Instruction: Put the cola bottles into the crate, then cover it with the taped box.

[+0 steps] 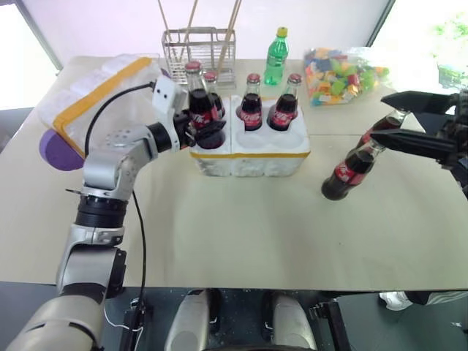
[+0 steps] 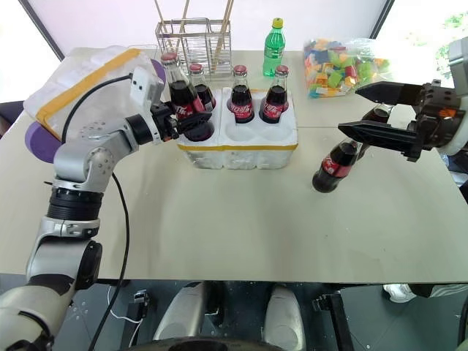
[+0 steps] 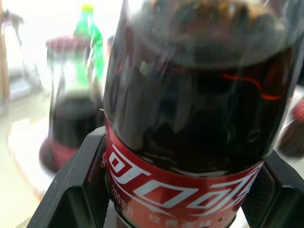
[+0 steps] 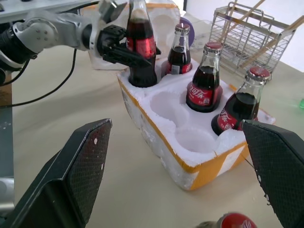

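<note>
Three cola bottles [image 1: 251,102] with red caps and red-and-white labels occupy the crate [image 1: 252,150], a low white foam block with a yellow band. We see our left gripper [image 1: 203,126] lowering a fourth into a front well. Our right gripper [image 2: 369,110] is spread above a fifth bottle [image 2: 335,164].

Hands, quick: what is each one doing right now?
Left hand: closed on a cola bottle being lowered into the crate.
Right hand: open, holding nothing, above another cola bottle.
</note>
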Motion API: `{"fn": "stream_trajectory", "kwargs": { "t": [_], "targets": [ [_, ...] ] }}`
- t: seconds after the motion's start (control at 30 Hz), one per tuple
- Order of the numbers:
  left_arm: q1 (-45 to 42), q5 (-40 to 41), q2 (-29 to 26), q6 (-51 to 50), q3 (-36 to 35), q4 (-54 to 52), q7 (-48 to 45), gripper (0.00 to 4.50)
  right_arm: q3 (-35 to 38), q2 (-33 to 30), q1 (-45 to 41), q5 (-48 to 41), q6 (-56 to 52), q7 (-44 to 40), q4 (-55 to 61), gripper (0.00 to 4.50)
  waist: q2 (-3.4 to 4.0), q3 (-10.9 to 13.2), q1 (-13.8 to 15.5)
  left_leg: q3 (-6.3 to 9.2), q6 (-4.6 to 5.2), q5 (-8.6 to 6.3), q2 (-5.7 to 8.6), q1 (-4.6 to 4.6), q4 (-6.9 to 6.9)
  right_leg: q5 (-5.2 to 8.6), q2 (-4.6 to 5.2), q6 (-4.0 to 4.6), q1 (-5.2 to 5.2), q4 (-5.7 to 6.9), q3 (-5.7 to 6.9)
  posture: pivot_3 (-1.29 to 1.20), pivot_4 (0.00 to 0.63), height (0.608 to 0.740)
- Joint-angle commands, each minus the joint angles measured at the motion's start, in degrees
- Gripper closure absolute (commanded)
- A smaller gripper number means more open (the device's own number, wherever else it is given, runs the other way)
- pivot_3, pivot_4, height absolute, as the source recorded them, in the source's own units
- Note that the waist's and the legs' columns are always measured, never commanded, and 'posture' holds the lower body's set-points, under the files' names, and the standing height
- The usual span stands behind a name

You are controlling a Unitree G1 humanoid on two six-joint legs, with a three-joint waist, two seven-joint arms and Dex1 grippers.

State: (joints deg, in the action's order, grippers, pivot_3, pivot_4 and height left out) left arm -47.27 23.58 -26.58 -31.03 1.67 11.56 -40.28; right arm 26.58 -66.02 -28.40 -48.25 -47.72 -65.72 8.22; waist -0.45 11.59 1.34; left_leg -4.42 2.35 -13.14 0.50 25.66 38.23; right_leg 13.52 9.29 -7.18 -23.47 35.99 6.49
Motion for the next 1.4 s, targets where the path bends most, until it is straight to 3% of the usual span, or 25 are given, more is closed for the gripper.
{"fn": "stream_trajectory", "kwargs": {
  "t": [0.03, 0.33, 0.4, 0.47, 0.73, 0.87, 1.03, 1.2, 1.27, 1.4],
  "targets": [
    [-1.95, -3.35, 0.26, 5.80, 0.33, -0.54, -0.54, 1.66, 4.19, 0.39, 1.53, -1.60, -0.30, 1.48, 2.44, 0.00, 0.00, 0.00, 0.05, -0.01, 0.00, 0.00, 0.00, 0.00, 0.00, 0.00, 0.01, 0.00, 0.01, -0.01, 0.00, 0.00, 0.150, 0.736],
    [0.34, -6.62, 6.59, 5.99, 1.30, 4.39, 2.80, 1.66, 4.32, 1.76, 4.24, -0.92, 0.63, 4.03, 4.01, 0.00, 0.03, -0.02, 1.11, 0.01, 0.29, -0.17, 0.01, -0.06, 0.04, -0.06, 0.04, 0.05, 0.06, 0.02, 0.00, 0.00, 0.150, 0.736],
    [0.47, -6.78, 6.53, 5.41, 0.77, 4.70, 3.04, 0.65, 3.71, 1.66, 3.79, -0.64, 0.95, 4.17, 3.65, 0.00, 0.03, -0.02, 1.07, 0.03, 0.29, -0.17, 0.01, -0.11, 0.06, -0.07, 0.04, 0.05, 0.13, 0.01, 0.01, 0.00, 0.150, 0.736],
    [0.70, -6.62, 6.02, 4.93, 0.33, 3.93, 2.58, 0.12, 3.00, 1.49, 3.15, -0.42, 1.19, 4.26, 3.22, 0.00, 0.03, -0.02, 0.94, 0.02, 0.32, -0.19, 0.01, -0.21, 0.06, -0.07, 0.04, 0.05, 0.21, 0.00, 0.00, 0.00, 0.150, 0.736],
    [1.59, -0.88, 2.71, -0.72, -4.18, -2.54, -0.95, 0.12, 2.18, 1.57, 2.57, 0.74, 2.29, 5.64, 3.39, 0.00, 0.03, -0.02, 0.76, 0.01, 0.31, -0.19, -0.02, -0.19, 0.04, -0.07, 0.02, 0.06, 0.15, 0.01, 0.00, 0.00, 0.150, 0.736],
    [1.88, 5.79, -1.23, -6.92, -8.88, -8.41, -3.80, 0.12, 6.50, 0.86, 4.42, 0.42, 1.80, 6.59, 3.92, 0.00, 0.01, 0.00, 0.91, 0.01, 0.31, -0.18, -0.02, -0.15, 0.04, -0.07, 0.01, 0.06, 0.11, 0.01, 0.00, 0.00, 0.150, 0.736],
    [2.20, 23.92, -14.77, -23.48, -18.76, -16.56, -14.58, 0.12, 23.60, 2.52, 17.97, 1.04, -2.90, 6.23, 7.30, 0.00, -0.02, 0.01, 0.86, 0.02, 0.01, -0.02, -0.07, -0.05, 0.00, -0.07, -0.06, 0.06, 0.08, -0.07, 0.00, 0.00, 0.150, 0.736],
    [9.91, 31.12, -24.77, -27.35, -17.72, -27.12, -25.81, 0.12, 34.67, 11.43, 30.11, -2.83, -6.34, 10.24, 17.00, 0.00, 0.07, -0.04, 0.98, 0.04, 0.16, -0.15, -0.15, -0.31, -0.05, -0.06, -0.19, 0.07, 0.42, -0.32, -0.01, 0.00, 0.150, 0.736],
    [13.27, 30.06, -25.25, -25.78, -14.64, -30.91, -26.54, 0.12, 32.89, 16.52, 35.44, 1.19, -3.54, 13.92, 20.91, 0.00, 0.09, -0.06, 1.00, 0.08, 0.05, -0.27, -0.32, -0.31, -0.04, -0.13, -0.39, 0.29, 0.46, -0.56, -0.02, 0.00, 0.150, 0.736],
    [16.02, 24.40, -21.98, -19.62, -8.11, -32.65, -25.03, 0.12, 22.25, 26.37, 39.72, 9.30, 4.06, 23.27, 27.10, 0.00, 0.11, -0.27, 0.85, 0.07, -0.04, -0.23, -0.51, -0.33, -0.05, -0.19, -0.56, 0.60, 0.49, -0.82, -0.09, 0.00, 0.150, 0.736]
  ]
}}
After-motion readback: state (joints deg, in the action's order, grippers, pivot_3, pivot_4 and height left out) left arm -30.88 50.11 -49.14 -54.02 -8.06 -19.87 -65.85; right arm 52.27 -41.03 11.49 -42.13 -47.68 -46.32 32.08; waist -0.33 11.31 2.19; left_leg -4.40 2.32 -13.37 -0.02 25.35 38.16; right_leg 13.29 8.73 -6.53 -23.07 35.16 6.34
